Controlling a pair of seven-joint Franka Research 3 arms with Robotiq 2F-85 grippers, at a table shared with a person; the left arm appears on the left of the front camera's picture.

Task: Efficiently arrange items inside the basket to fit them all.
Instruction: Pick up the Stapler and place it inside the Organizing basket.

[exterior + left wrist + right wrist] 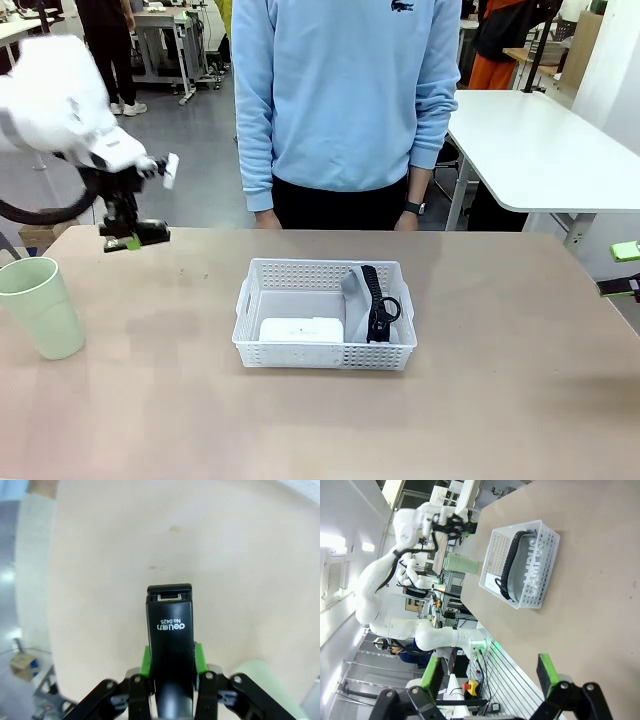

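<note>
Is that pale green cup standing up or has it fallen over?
Upright: the pale green cup stands on its base on the table, open mouth up, apart from the basket.

Beige table (pixel 530 150), grey floor (pixel 200 140)

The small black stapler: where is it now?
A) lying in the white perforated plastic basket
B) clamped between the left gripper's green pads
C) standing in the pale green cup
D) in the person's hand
B: the left wrist view shows the small black stapler clamped between the left gripper and its green pads, above the table.
</note>
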